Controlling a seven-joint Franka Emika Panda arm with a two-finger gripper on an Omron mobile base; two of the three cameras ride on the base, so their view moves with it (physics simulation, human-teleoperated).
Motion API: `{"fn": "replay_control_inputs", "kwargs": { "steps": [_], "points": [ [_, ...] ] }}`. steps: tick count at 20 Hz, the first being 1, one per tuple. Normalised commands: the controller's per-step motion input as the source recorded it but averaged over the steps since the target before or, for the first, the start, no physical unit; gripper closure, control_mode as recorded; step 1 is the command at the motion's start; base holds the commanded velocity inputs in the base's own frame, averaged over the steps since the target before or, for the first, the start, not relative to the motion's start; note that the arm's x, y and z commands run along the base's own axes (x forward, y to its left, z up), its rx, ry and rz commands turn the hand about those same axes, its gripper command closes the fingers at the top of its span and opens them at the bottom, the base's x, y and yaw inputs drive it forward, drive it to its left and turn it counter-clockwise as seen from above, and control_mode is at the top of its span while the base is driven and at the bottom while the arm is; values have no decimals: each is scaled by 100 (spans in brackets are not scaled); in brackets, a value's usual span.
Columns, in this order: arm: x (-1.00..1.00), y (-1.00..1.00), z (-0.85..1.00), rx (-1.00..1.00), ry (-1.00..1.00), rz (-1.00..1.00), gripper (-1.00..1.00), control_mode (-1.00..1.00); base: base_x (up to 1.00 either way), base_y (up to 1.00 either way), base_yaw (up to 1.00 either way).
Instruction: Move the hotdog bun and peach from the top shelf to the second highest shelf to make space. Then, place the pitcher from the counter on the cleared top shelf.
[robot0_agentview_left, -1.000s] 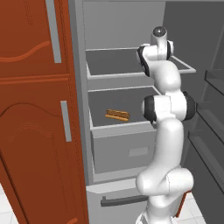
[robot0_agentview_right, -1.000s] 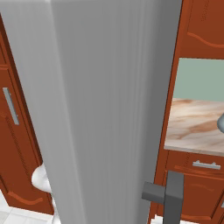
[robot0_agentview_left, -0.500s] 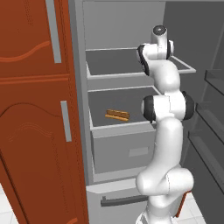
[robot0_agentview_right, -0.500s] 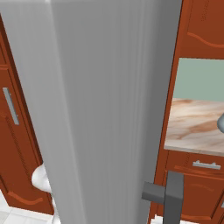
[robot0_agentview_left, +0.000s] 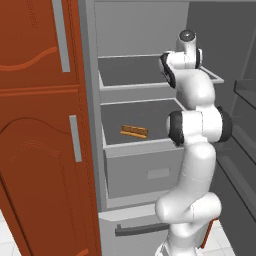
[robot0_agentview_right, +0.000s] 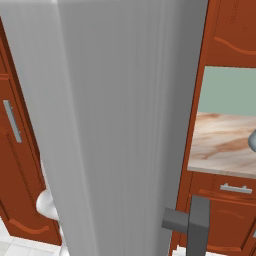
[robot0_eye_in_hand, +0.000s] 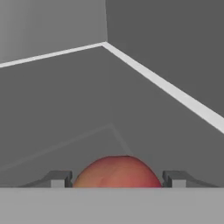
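The peach sits low in the hand view, red-orange and round, on the grey floor of the top shelf. My gripper is shut on the peach, with one fingertip against each side. In the left base view the arm reaches into the top shelf's right side, and the hand is hidden behind the arm's upper links. The hotdog bun lies on the shelf below. The pitcher peeks in at the right edge on the counter.
The open grey fridge door stands close in front of the right base camera. Red-brown cupboard doors flank the fridge on the left. A drawer front sits under the second shelf. The fridge's back corner lies ahead of the hand.
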Motion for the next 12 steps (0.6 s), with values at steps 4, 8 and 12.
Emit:
{"fn": "replay_control_inputs", "kwargs": {
  "steps": [4,8,12],
  "points": [
    [-88,31,-9,0,0,1,100,-100,0,0,0],
    [-95,39,24,-1,0,4,100,-100,0,0,0],
    [-100,25,69,-1,1,6,100,-100,0,0,0]
  ]
}}
